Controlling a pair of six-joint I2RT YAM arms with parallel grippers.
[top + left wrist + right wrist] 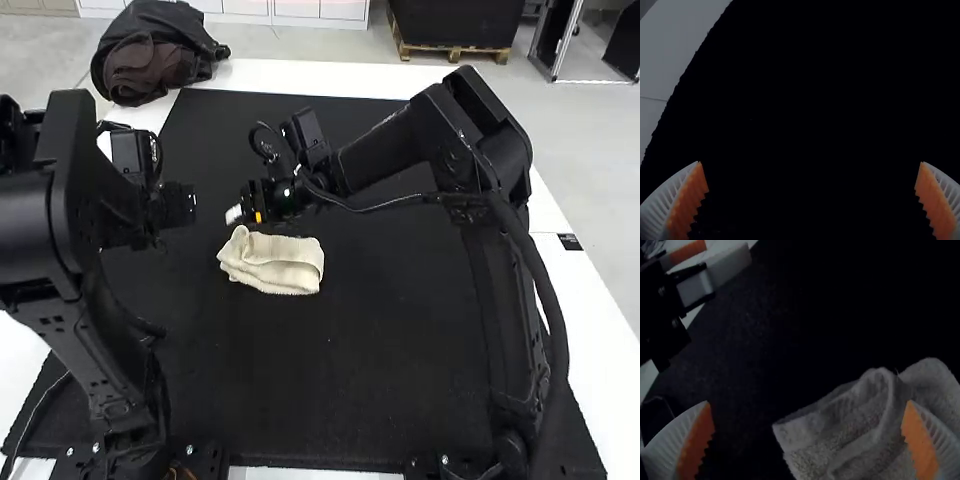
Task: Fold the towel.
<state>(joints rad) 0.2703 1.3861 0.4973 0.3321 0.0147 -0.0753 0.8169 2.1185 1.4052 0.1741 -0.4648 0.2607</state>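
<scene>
My right claw (808, 404) is wide open, empty; left claw (810, 162) likewise. Folded towel (272, 264) lies at the right's five o'clock, high view — I should pinch its edge low, fold slowly.

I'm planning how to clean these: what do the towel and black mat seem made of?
The towel looks like soft, matte terry, probably cotton, from its fuzzy, pebbled pile; a blend is possible. The black mat looks like dull felt or carpet, from its lack of shine and ragged edge.
</scene>
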